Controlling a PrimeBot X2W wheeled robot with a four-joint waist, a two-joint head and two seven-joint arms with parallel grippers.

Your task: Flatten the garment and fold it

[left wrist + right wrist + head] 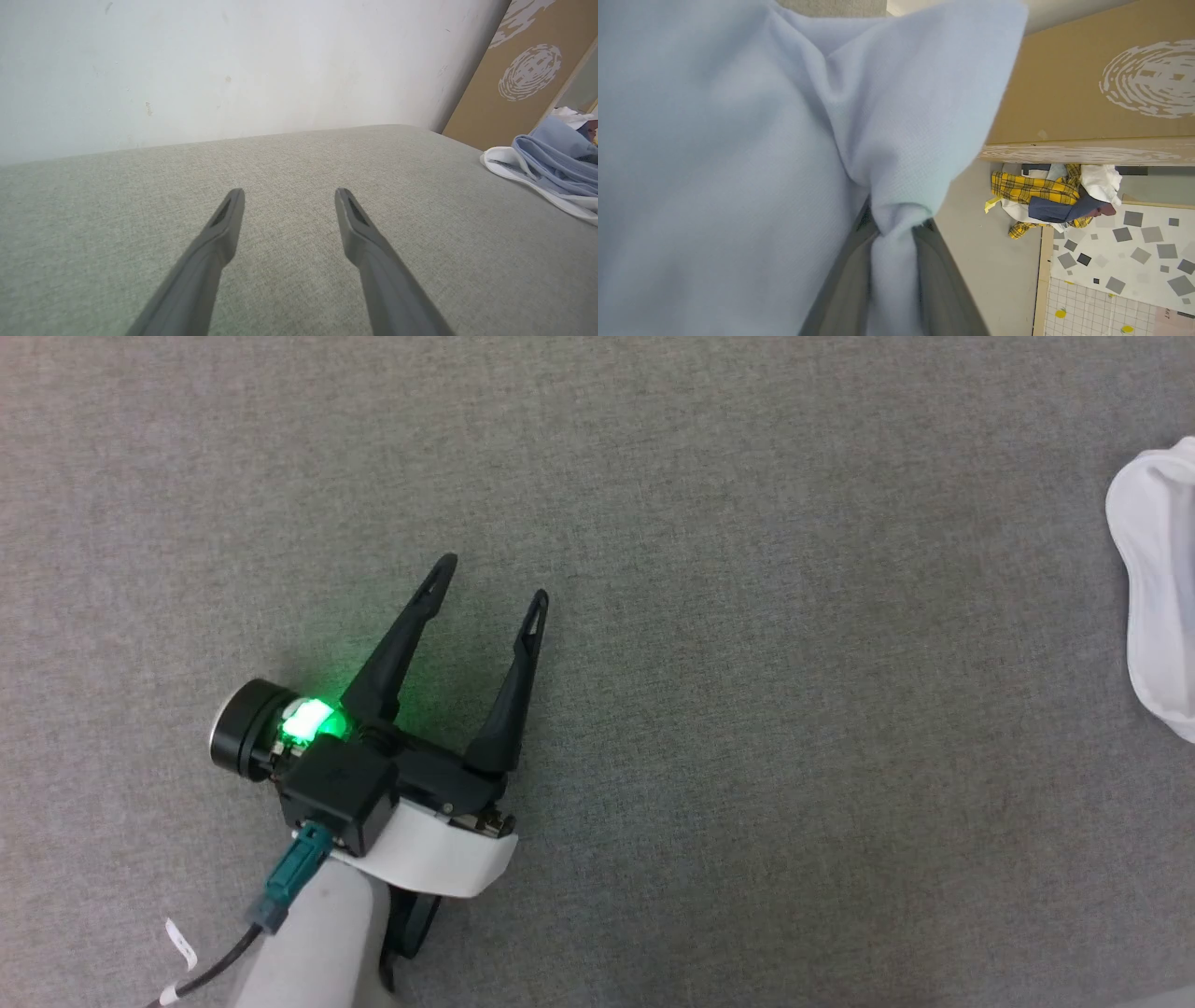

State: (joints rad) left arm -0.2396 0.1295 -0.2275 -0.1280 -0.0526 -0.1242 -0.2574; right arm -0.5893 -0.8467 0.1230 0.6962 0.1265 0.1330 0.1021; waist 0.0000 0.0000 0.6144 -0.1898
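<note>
The garment (714, 140) is a light blue soft knit that bulges across the right wrist view. My right gripper (896, 223) is shut on a gathered fold of it, the cloth pinched between both grey fingers. In the left wrist view the garment (556, 158) lies bunched at the far right of the grey cushion, with white fabric under its edge. My left gripper (494, 579) hovers open over bare grey upholstery, well left of the cloth, with nothing between its fingers (224, 224). A white piece of fabric (1162, 588) shows at the head view's right edge.
The grey upholstered surface (747, 709) spreads wide around the left gripper and ends at a white wall (233, 70). A cardboard box (1087, 84) stands beside it. On the floor beyond lies a pile of other clothes, yellow plaid among them (1041, 191).
</note>
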